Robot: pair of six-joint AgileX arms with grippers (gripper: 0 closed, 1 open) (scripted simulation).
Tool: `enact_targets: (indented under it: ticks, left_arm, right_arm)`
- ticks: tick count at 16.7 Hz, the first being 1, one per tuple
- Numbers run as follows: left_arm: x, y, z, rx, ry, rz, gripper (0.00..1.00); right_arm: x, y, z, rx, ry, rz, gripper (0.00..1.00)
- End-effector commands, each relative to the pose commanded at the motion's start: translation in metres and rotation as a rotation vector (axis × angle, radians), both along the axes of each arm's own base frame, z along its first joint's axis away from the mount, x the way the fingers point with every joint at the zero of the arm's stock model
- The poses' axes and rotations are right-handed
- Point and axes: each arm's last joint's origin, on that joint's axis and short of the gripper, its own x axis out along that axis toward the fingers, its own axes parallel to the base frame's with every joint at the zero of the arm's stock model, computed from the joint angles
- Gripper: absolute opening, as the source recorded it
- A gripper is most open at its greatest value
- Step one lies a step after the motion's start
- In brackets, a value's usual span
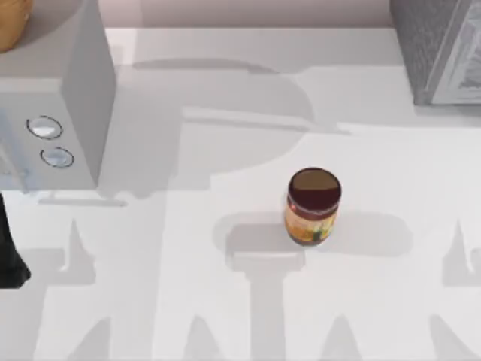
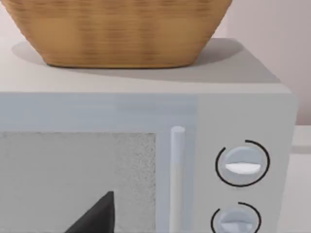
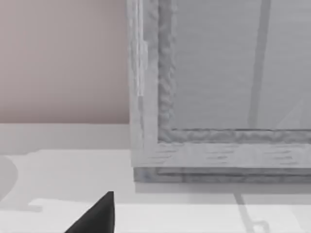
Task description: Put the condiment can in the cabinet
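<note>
1. The condiment can is seen upright near the middle of the tabletop, well apart from either hand.
2. The left hand faces the microwave; the right hand faces the cabinet.
3. Each hand is cut off to one dark fingertip; its opening cannot be told.

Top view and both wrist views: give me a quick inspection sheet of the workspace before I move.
Surface: white table, shadows on it.
Job's things: condiment can upright mid-table, untouched; cabinet at far right.
Clutter: microwave at far left, wicker basket on top of it.
Grippers: left fingertip faces the microwave; right fingertip faces the cabinet; both away from the can.
Cables: nothing seen.
Surroundings: plain wall behind.
</note>
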Motion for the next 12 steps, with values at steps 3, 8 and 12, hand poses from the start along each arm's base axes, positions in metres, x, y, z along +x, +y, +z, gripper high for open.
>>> enact_targets:
  ticks: [3, 8, 12]
  left_arm:
    - [0.0, 0.0, 0.0, 0.0, 0.0, 0.0, 1.0]
    - [0.0, 0.0, 0.0, 0.0, 0.0, 0.0, 1.0]
    - [0.0, 0.0, 0.0, 0.0, 0.0, 0.0, 1.0]
  right_arm:
    - [0.0, 0.001, 0.003, 0.005, -0.007, 0.014, 1.0]
    - [0.008, 0.016, 0.046, 0.056, -0.111, 0.284, 1.0]
    - [0.038, 0.039, 0.09, 0.069, -0.187, 0.637, 1.0]
